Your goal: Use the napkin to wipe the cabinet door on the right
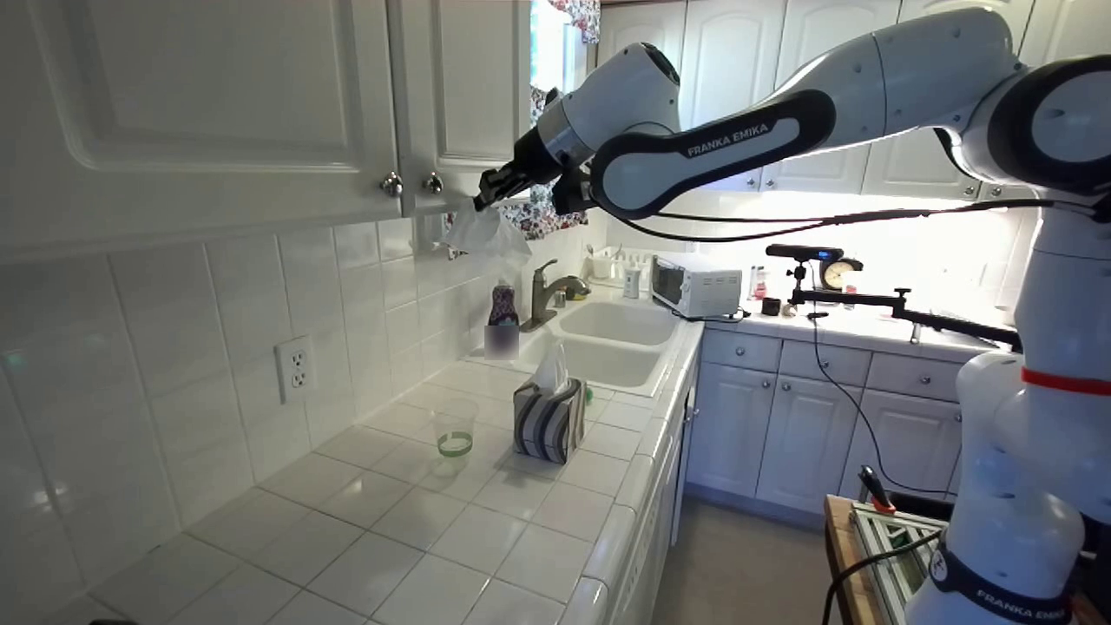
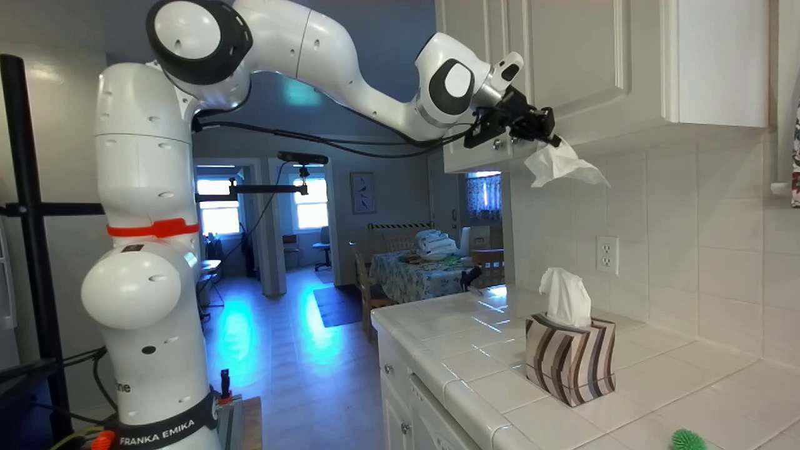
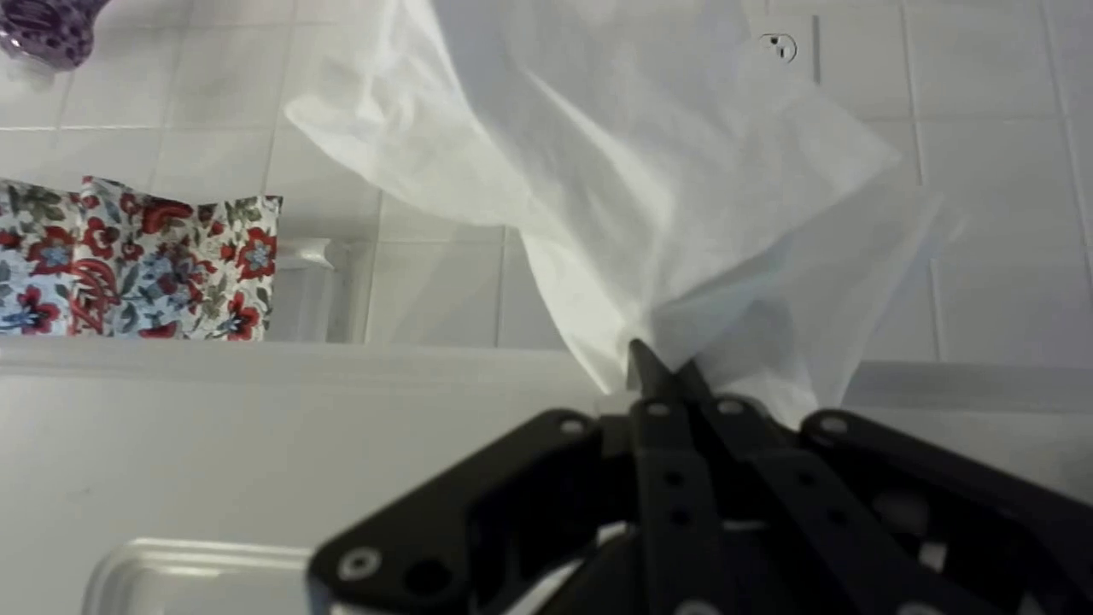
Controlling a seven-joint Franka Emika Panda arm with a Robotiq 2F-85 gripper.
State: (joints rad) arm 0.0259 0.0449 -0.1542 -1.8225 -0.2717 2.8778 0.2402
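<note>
My gripper (image 1: 483, 200) is shut on a white napkin (image 1: 489, 236), which hangs loosely from the fingertips. In the wrist view the napkin (image 3: 615, 145) fans out beyond the closed fingers (image 3: 670, 367). The white right cabinet door (image 1: 482, 78) is beside the gripper, which is near its lower edge and round knob. In an exterior view the gripper (image 2: 553, 139) and napkin (image 2: 562, 165) overlap the bottom of that door (image 2: 581, 50). In the wrist view the door (image 3: 213, 461) fills the lower part. I cannot tell whether gripper or napkin touches it.
A striped tissue box (image 1: 548, 421) stands on the tiled counter (image 1: 417, 521) below. A clear cup (image 1: 454, 434), a purple bottle (image 1: 503, 308), a faucet (image 1: 551, 299) and a sink (image 1: 608, 360) are nearby. A floral curtain (image 3: 145, 260) hangs beside the cabinet.
</note>
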